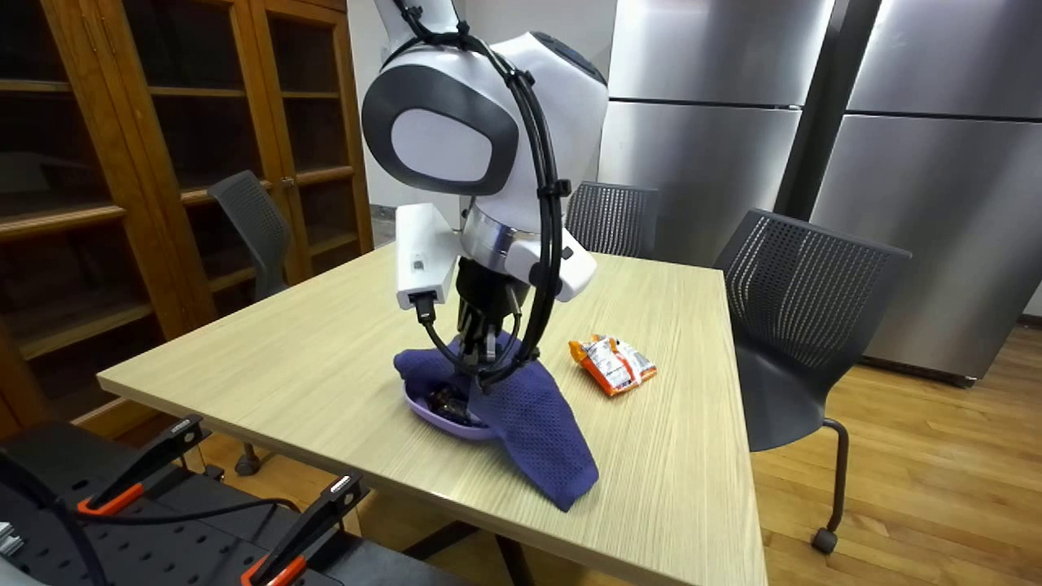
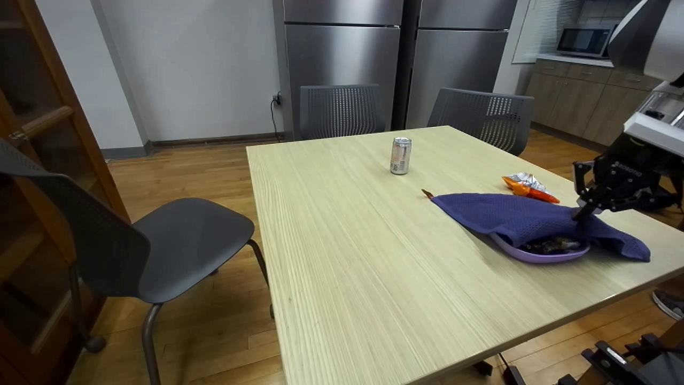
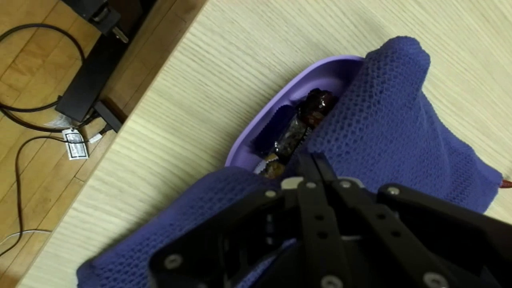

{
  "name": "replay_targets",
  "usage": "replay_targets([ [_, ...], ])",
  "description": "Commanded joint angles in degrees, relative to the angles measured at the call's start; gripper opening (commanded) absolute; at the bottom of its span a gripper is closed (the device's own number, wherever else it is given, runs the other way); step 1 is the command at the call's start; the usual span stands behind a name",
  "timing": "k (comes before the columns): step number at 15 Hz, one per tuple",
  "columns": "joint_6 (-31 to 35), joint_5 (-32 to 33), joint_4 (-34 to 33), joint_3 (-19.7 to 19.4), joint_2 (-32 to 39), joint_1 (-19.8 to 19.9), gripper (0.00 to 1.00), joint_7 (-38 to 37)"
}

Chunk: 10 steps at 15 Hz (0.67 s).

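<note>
Your blue-violet cloth [image 3: 384,152] lies draped over a purple bowl [image 3: 340,76] near an edge of the table [image 2: 374,256], its ends spread onto the tabletop; one part of the bowl is uncovered, showing small wrapped pieces [image 3: 294,138] inside. Your gripper [image 3: 316,160] is down at the cloth, its two fingers drawn together side by side with a fold seemingly pinched at the tips, though the fold itself is mostly hidden. Your arm [image 1: 562,106] hangs above, black cables [image 1: 537,146] looping past the wrist, and the gripper points steeply down, tilted in an exterior view. A reddish-brown tip [image 2: 426,193] pokes out at one cloth corner. Near the cloth, you have an orange-and-silver packet [image 1: 615,365] lying flat; well apart, a silver can [image 2: 401,156] stands upright. Beyond the table are dark chairs [image 1: 814,301] and steel refrigerators [image 1: 700,163].
</note>
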State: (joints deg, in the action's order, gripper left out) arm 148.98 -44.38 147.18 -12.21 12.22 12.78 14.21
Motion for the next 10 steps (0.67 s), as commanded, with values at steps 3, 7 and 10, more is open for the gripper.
replay_targets([
  [3, -2.82, 6.83, 0.56, -1.01, -3.47, 0.91, 0.00, -8.80],
  [7, -8.31, 7.41, -0.97, -0.90, -4.00, 1.85, 0.00, -9.69],
  [10, -12.70, 6.72, -2.10, -1.09, -4.24, 2.30, 0.00, -9.62],
])
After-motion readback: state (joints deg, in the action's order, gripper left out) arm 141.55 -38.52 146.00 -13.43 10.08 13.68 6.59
